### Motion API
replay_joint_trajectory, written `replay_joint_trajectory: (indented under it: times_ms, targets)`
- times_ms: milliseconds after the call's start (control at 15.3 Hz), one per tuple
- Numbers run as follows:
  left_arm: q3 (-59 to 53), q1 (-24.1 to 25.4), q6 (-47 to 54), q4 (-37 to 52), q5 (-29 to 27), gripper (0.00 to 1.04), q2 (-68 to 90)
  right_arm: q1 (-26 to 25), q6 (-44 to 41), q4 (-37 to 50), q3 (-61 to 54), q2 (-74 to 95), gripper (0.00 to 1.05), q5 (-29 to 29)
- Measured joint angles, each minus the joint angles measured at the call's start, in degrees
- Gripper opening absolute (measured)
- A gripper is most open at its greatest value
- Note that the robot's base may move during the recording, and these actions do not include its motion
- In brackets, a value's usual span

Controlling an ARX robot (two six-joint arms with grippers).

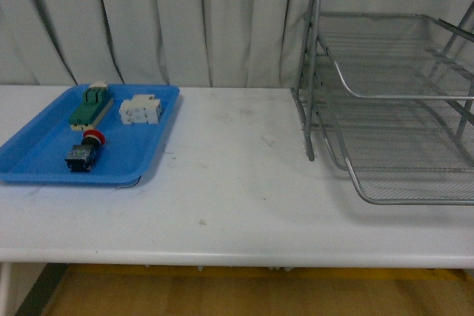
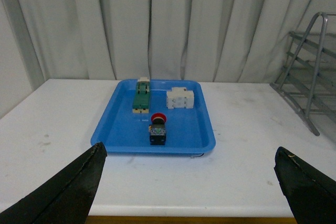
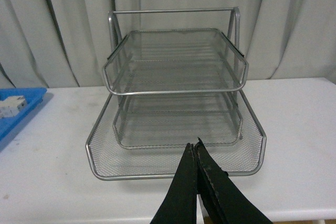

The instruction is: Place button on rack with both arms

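Observation:
The button (image 1: 85,151), red cap on a black body, lies in the blue tray (image 1: 44,164) at the left of the table; it also shows in the left wrist view (image 2: 158,129). The silver wire rack (image 1: 392,94) stands at the right, empty, and faces the right wrist view (image 3: 176,85). My left gripper (image 2: 191,182) is open and empty, back from the tray near the table's front edge. My right gripper (image 3: 195,148) is shut and empty, in front of the rack's lowest tier. Neither arm shows in the front view.
In the tray (image 2: 118,124) also lie a green-and-cream block (image 1: 91,106) and a white blocky component (image 1: 141,109). White curtains hang behind the table. The table's front edge (image 1: 237,257) runs across the front view.

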Motion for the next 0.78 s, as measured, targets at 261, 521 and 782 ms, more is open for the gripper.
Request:
replay_joint_trajectory:
  times_ms: [261,521,782]
  targets:
    - [0.0,0.0,0.0,0.0,0.0,0.98,0.0,-0.3,0.0,-8.9,0.0,-9.4,0.02,0.3]
    - [0.0,0.0,0.0,0.0,0.0,0.98,0.0,-0.3,0.0,-15.7,0.0,-16.3,0.02,0.3]
    - [0.0,0.0,0.0,0.0,0.0,0.98,0.0,-0.3,0.0,-20.2,0.0,-20.7,0.02,0.3]
